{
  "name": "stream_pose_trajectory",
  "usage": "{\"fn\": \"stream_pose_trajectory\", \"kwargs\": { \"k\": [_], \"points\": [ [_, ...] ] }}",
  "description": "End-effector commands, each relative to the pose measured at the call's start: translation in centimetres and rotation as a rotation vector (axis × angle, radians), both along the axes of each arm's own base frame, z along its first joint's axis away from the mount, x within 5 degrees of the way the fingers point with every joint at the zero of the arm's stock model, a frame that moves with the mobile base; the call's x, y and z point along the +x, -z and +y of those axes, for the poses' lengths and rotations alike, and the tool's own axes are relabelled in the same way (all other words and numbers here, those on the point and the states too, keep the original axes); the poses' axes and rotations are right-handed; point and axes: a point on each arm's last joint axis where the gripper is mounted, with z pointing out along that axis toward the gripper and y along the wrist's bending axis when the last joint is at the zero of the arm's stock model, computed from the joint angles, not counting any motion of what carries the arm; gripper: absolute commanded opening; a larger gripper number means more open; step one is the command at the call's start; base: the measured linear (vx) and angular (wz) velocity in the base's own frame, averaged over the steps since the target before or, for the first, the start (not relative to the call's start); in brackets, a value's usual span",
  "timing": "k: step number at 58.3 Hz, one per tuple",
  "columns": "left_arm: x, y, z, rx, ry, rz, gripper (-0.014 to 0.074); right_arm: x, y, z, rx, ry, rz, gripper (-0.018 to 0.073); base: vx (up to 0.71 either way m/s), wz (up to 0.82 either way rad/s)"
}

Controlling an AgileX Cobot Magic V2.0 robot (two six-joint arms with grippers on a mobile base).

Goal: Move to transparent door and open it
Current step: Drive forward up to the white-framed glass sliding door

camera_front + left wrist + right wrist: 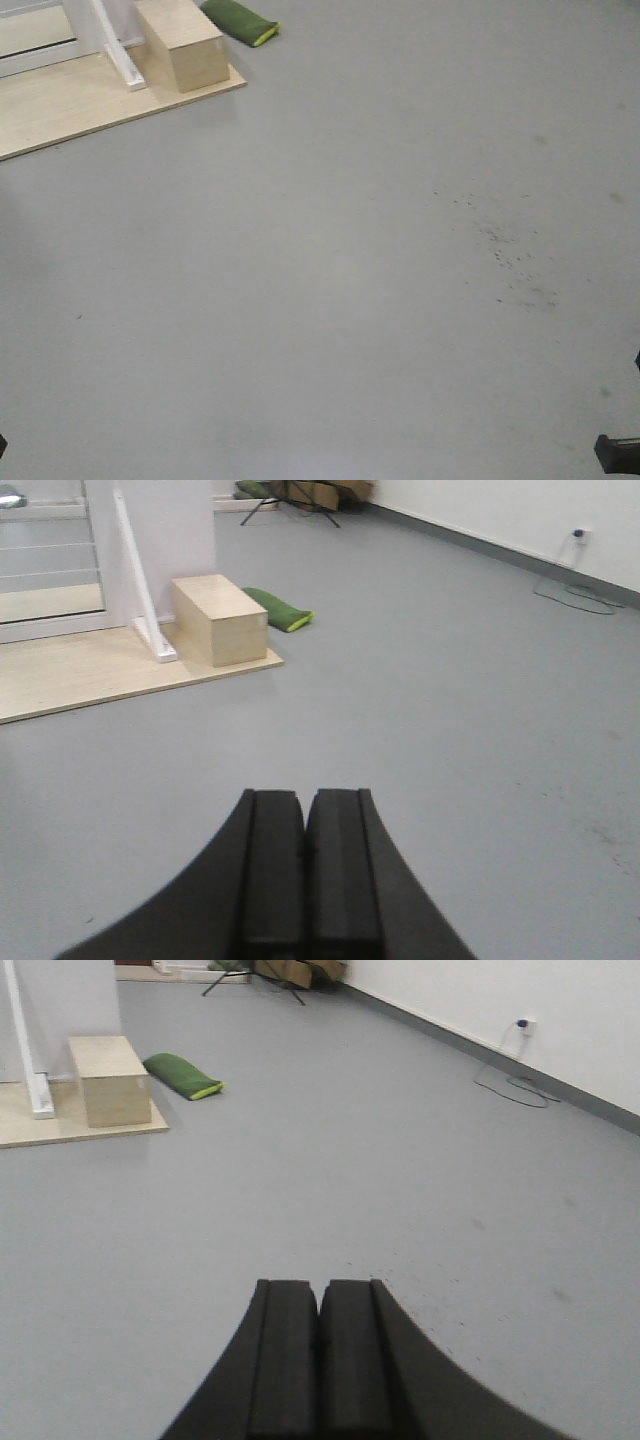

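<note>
Transparent door [50,570] shows clear glass; thin white bars; white frame.

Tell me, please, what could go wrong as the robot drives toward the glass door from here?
1. The wooden platform lies in front of the glass panel; its edge may catch the mobile base.
2. The wooden box and green bag sit by the platform's corner, so a wide approach could clip them.
3. Both the left pincer and right pincer are shut, and no handle is in view yet.
</note>
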Motion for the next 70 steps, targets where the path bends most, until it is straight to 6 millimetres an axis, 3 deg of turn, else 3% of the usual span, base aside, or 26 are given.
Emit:
{"fn": "stream_pose_trajectory", "kwargs": {
  "k": [1, 36, 70],
  "points": [
    [0.11, 0.00, -0.01, -0.010, 0.001, -0.069, -0.0006, 0.08, -0.38, -0.04, -0.004, 0.006, -0.085, -0.0008, 0.50, 0.62],
    [0.11, 0.00, -0.01, -0.010, 0.001, -0.069, -0.0006, 0.08, -0.38, -0.04, -0.004, 0.006, -0.085, -0.0008, 0.52, 0.58],
    [0.11, 0.00, -0.01, -0.010, 0.001, -0.069, -0.0006, 0.08, -0.38, -0.04, -0.004, 0.006, -0.085, -0.0008, 0.56, 0.23]
  ]
}}
